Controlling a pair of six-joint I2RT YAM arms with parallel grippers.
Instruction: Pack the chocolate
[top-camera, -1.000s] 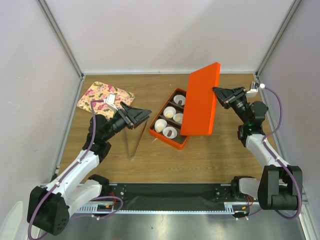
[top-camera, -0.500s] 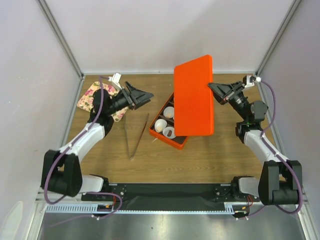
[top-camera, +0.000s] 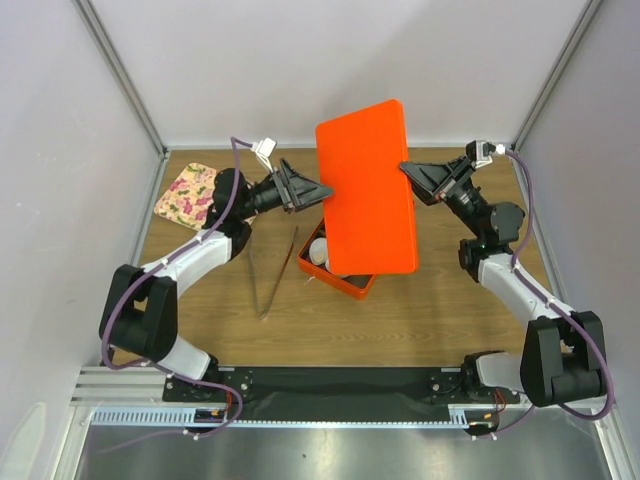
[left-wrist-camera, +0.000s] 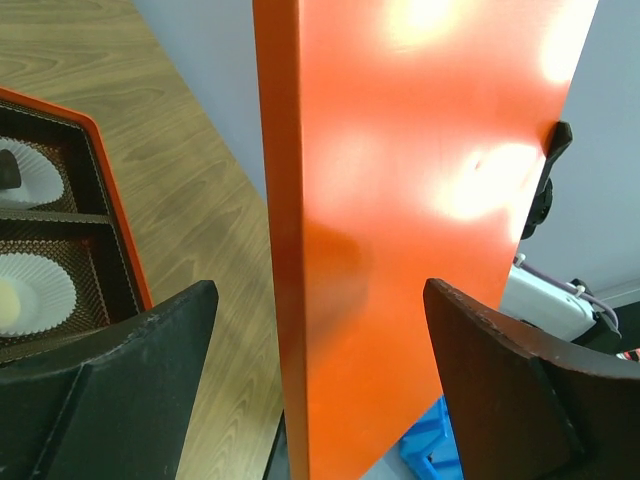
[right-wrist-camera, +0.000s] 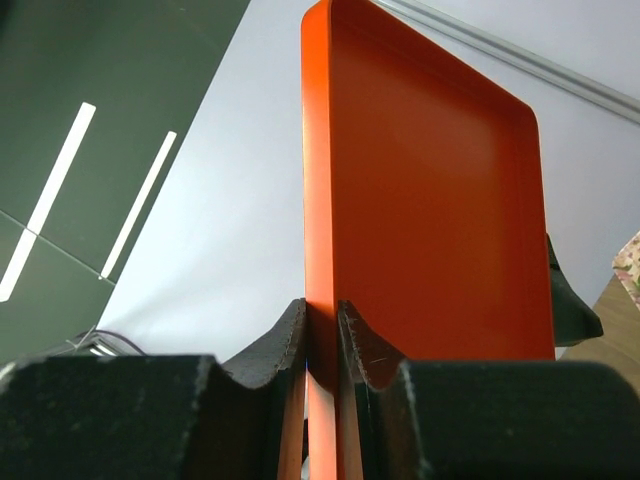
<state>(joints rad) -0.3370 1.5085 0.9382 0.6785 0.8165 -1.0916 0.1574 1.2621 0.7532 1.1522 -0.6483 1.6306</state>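
Observation:
My right gripper (top-camera: 408, 170) is shut on the right edge of the orange lid (top-camera: 368, 190) and holds it up, tilted, over the orange divided box (top-camera: 345, 283). The right wrist view shows the pads pinching the lid's rim (right-wrist-camera: 322, 310). My left gripper (top-camera: 318, 190) is open, its fingers (left-wrist-camera: 150, 330) on either side of the lid's left edge (left-wrist-camera: 285, 250), apart from it. In the left wrist view the box (left-wrist-camera: 120, 230) holds white paper cups, one with a dark chocolate piece (left-wrist-camera: 8, 172), one with a pale golden piece (left-wrist-camera: 10, 297). The lid hides most of the box from above.
Metal tongs (top-camera: 275, 270) lie on the wooden table left of the box. A floral cloth (top-camera: 192, 192) lies at the back left. White walls enclose the table on three sides.
The right gripper has lifted the lid up and leftward over the box. The left arm has swung from near the tongs up to the lid's left edge.

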